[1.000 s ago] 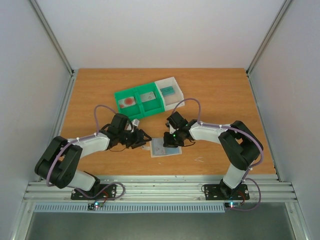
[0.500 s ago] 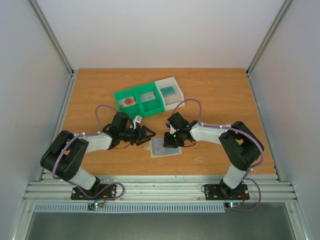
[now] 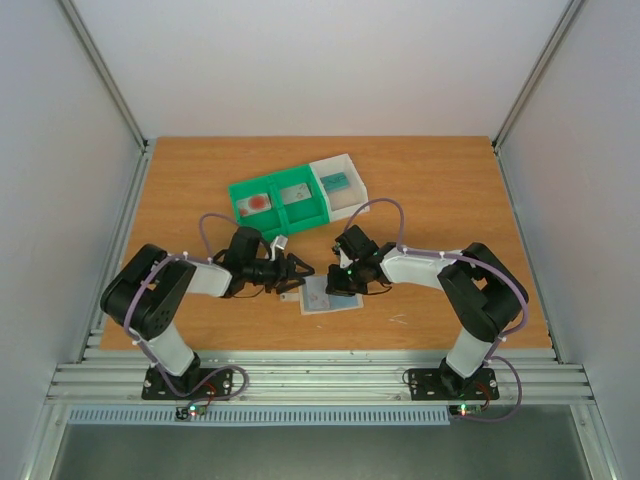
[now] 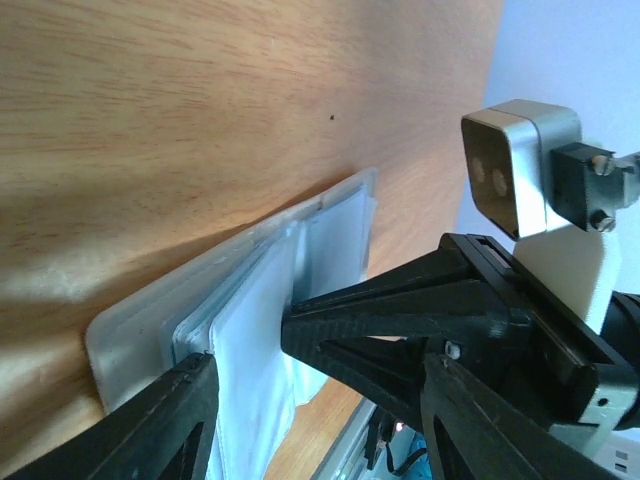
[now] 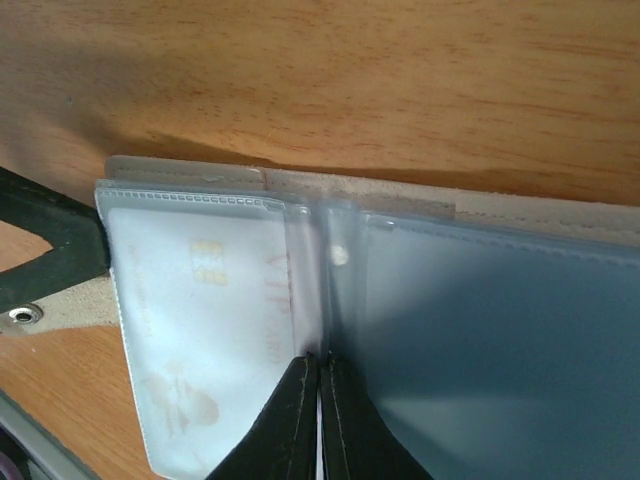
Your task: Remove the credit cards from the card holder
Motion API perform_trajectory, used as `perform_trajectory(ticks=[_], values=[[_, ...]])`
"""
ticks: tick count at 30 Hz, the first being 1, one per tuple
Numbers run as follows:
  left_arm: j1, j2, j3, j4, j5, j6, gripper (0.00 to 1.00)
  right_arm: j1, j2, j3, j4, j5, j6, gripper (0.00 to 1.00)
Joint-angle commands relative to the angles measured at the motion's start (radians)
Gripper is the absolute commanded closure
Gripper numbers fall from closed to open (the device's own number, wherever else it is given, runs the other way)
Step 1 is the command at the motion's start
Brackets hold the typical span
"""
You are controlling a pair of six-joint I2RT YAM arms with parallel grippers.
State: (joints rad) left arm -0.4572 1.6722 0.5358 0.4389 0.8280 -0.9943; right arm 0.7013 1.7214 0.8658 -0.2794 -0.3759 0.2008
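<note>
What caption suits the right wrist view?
Shut right gripper at the fold of the card holder, a pale card and a blue card in its sleeves.

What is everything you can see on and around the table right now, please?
table: one, brown wood
green tray: one, far middle of table
white card with a red circle: one, green tray's left compartment
grey card: one, green tray's right compartment
white tray: one, beside the green tray's right end
teal card: one, in the white tray
card holder: one, pale beige, open between the grippers
chip card: one, white, in its left sleeve
blue-grey card: one, in its right sleeve
left gripper: one, black, open, at the holder's left end
right gripper: one, black, shut, tips on the holder's middle fold
</note>
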Motion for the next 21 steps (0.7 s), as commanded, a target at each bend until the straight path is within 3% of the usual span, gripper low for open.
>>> perform_trajectory(ticks=[1, 21], values=[[-0.005, 0.028, 0.009, 0.034, 0.002, 0.047, 0.43, 0.012, 0.049, -0.041, -0.032, 0.038, 0.009, 0.97], [-0.028, 0.023, -0.012, -0.011, -0.015, 0.084, 0.43, 0.013, 0.034, -0.066, -0.011, 0.073, 0.028, 0.98]])
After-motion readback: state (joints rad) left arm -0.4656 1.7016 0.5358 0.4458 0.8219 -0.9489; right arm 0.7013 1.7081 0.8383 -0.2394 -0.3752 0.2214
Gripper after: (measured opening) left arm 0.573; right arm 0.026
